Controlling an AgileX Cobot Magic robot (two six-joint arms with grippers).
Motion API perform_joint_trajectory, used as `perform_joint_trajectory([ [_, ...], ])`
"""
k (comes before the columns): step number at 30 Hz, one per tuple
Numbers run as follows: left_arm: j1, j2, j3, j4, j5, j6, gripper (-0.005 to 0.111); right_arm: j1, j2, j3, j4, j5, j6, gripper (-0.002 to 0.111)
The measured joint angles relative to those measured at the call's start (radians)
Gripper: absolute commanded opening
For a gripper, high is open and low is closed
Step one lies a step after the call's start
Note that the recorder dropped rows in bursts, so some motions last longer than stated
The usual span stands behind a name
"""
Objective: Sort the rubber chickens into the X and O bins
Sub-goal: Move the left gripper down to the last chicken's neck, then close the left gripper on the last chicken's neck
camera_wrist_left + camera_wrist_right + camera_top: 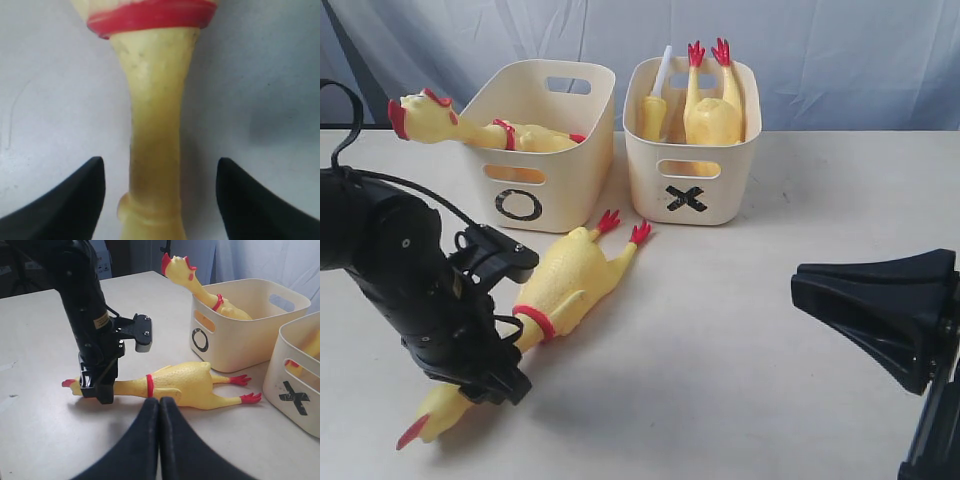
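The loose rubber chicken (570,285) lies flat on the table (740,370) at lower centre-left of the exterior view, red feet toward the bins and beak toward the bottom-left corner. It looks hollow, light and squashy, so a hard pinch would probably buckle it. The bumpy body seems too fat for a firm hold, which makes the thin neck (155,125) below the red neck band (150,15) the best place to take it, and the limp body will likely dangle once raised. The left gripper (160,200) straddles that neck with its jaws spread wide, clear of it on both sides and holding nothing yet. The right gripper (160,412) is pinched closed and empty at lower right. By count there are two tubs. The O bin (570,170) holds one chicken (470,128) whose head hangs over the rim. The X bin (730,180) holds one chicken (715,110) feet-up, plus a second yellow shape that I cannot identify.
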Motion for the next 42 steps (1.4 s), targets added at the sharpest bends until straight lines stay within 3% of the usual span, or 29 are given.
perform_joint_trajectory([
  [13, 0.0, 0.051, 0.0, 0.017, -0.046, 0.002, 0.055, 0.0, 0.0, 0.0, 0.0, 0.0, 0.0, -0.001],
  [28, 0.0, 0.069, 0.0, 0.019, -0.022, 0.005, 0.0, 0.0, 0.0, 0.0, 0.0, 0.0, 0.0, -0.001],
  [42, 0.0, 0.067, 0.0, 0.01, 0.107, 0.022, 0.0, 0.0, 0.0, 0.0, 0.0, 0.0, 0.0, -0.001],
])
